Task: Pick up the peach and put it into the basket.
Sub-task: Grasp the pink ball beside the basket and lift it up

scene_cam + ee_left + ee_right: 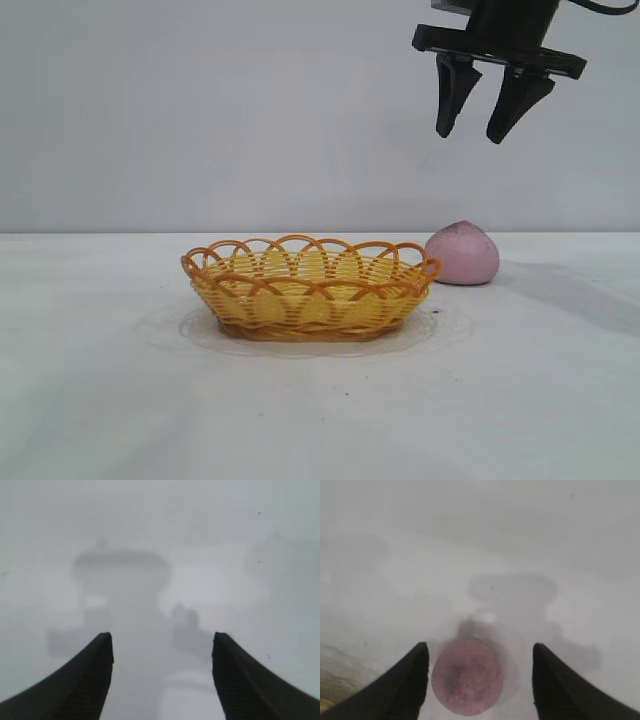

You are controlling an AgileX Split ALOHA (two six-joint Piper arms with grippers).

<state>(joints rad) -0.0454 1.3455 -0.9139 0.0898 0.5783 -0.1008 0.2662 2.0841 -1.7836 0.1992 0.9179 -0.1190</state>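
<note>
1. Hovering the right gripper (471, 136) high at the right of the scene, well above the table (100, 380), with its fingers (447, 100) pointing downward.
2. Holding those two dark fingers spread apart, pinching nothing, with open air between the tips.
3. Resting the peach (462, 253) on the table at the right, well below that gripper and roughly under it, apart from both fingers.
4. Showing the peach's pink rounded body with a greyish smudge near its top, and, from the right wrist camera, framing it between the two spread fingers but far beneath them.
5. Sitting the basket (300, 310) upright on the table near the middle of the scene, to the left of the peach and nearer to the outside camera.
6. Placing the peach just beside the basket's right far rim; being unable to tell whether the two are touching.
7. Catching the left gripper (162, 640) only in its own wrist camera, with fingers (85, 680) spread wide and clamping nothing.
8. Pointing that left gripper over bare table with a blurred grey shadow lying on it.
</note>
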